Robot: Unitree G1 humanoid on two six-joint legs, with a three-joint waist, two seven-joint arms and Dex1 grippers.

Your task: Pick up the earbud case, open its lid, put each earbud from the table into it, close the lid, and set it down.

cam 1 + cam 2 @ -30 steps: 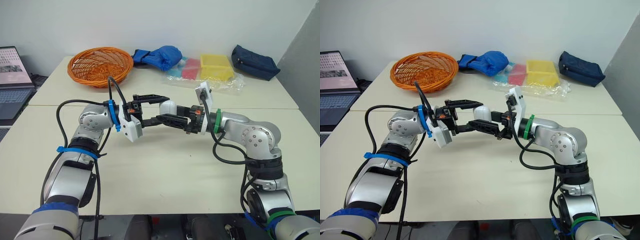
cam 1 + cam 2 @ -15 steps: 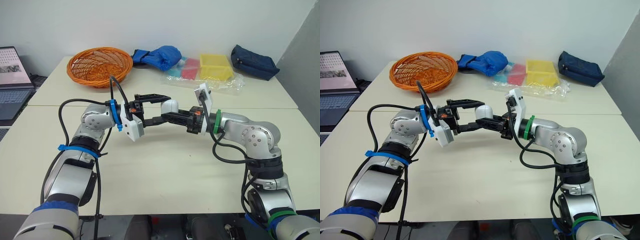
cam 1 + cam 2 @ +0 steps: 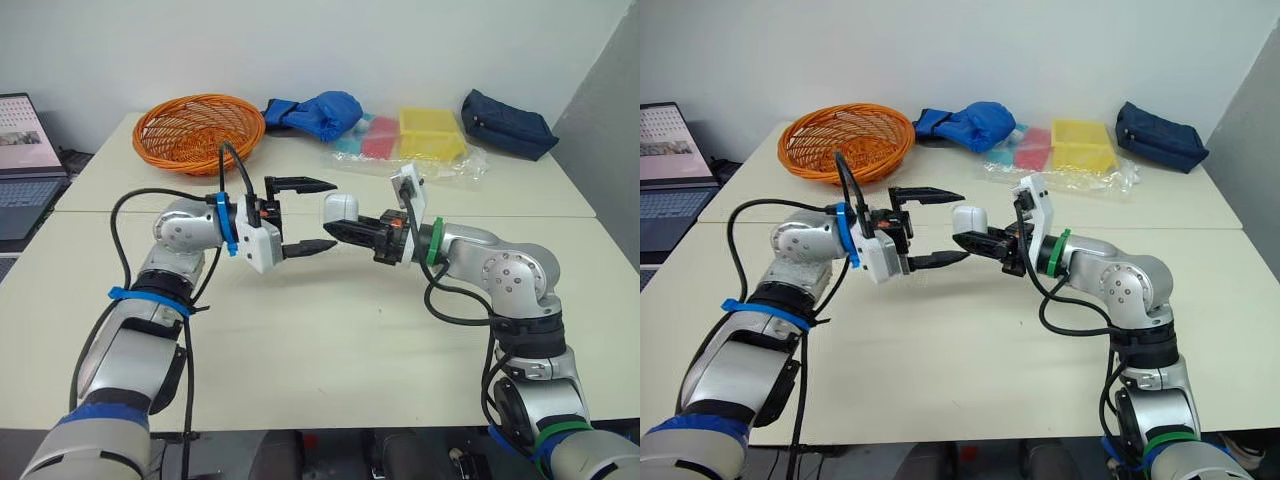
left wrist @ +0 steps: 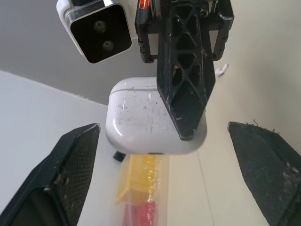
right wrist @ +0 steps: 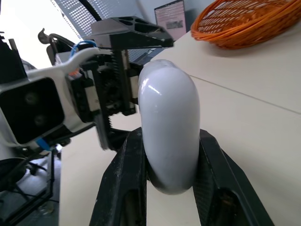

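Note:
The white earbud case point(image 3: 341, 208) hangs above the middle of the table with its lid down. My right gripper point(image 3: 338, 224) is shut on it, and in the right wrist view both black fingers point(image 5: 123, 188) press the sides of the case point(image 5: 169, 125). My left gripper point(image 3: 334, 214) faces it from the left, open wide. One left finger is above and one below the case's near end, touching nothing. In the left wrist view the case point(image 4: 136, 120) sits ahead between the spread fingers point(image 4: 66, 174). A small white piece point(image 4: 222, 70), too small to identify, lies on the table beyond.
An orange wicker basket point(image 3: 200, 128) stands at the back left. Along the back edge are a blue cloth bundle point(image 3: 322, 112), yellow and pink packets in clear plastic point(image 3: 425, 138) and a navy pouch point(image 3: 508, 124). A laptop point(image 3: 24, 160) sits off the far left.
The right gripper has shut on the case. The left gripper, which held it, has opened wide and drawn back a little to the left.

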